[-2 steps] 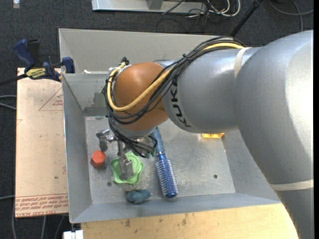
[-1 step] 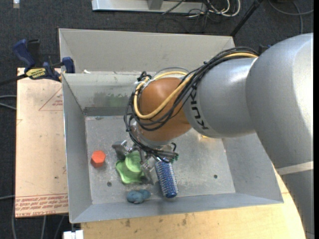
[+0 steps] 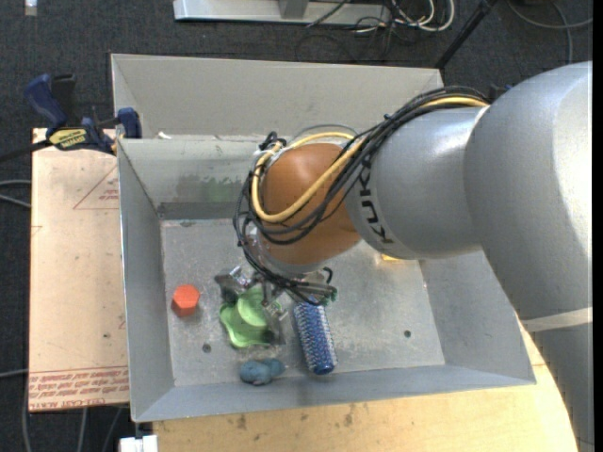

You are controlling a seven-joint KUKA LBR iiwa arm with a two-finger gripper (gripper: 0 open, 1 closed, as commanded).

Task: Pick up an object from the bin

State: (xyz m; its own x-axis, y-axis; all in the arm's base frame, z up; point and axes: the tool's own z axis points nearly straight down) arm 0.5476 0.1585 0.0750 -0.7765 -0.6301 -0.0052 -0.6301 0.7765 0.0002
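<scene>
My gripper (image 3: 256,301) is down in the middle of the bin, its metal fingers reaching into a light green soft thing (image 3: 241,322) that lies just below it. Whether the fingers grip that green thing I cannot tell. A blue ribbed roller or brush (image 3: 315,338) lies right of the green thing, pointing toward the near wall. A small blue lump (image 3: 260,372) rests at the near wall below the green thing. An orange cap-like piece (image 3: 186,298) sits alone to the left.
The arm with its brown dome and cables hangs over the bin's centre and right, hiding the floor beneath. Bare floor shows at the left and near right corner.
</scene>
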